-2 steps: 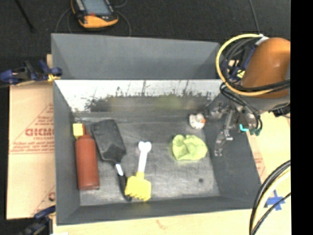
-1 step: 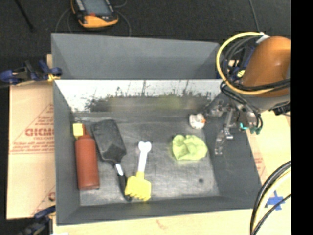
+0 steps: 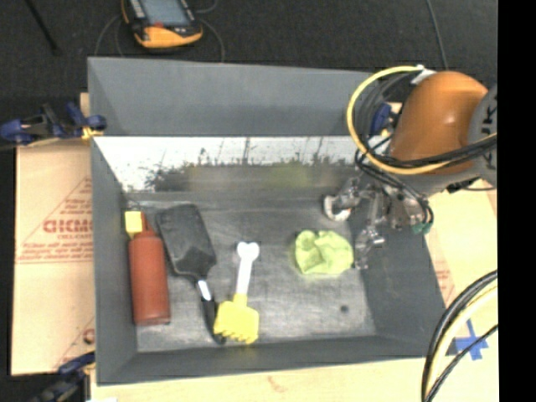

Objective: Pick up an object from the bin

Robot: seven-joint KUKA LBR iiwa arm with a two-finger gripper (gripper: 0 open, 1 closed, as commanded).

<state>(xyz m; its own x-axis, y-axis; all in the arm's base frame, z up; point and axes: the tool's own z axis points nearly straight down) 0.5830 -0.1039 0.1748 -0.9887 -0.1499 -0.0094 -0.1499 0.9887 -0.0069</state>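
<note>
A crumpled lime-green soft thing (image 3: 322, 254) lies on the bin floor right of the middle. My gripper (image 3: 366, 224) hangs just to its right and slightly behind it, close to the bin's right wall, with its metal tip near the green thing's right edge. I see nothing held in it. A white-handled brush with a yellow head (image 3: 239, 308) lies left of the green thing, handle pointing to the back.
A black paddle-shaped brush (image 3: 186, 243) lies left of the yellow one, its thin handle reaching toward the yellow head. A red bottle with a yellow cap (image 3: 148, 275) lies along the left wall. The orange-covered arm comes in over the right rim.
</note>
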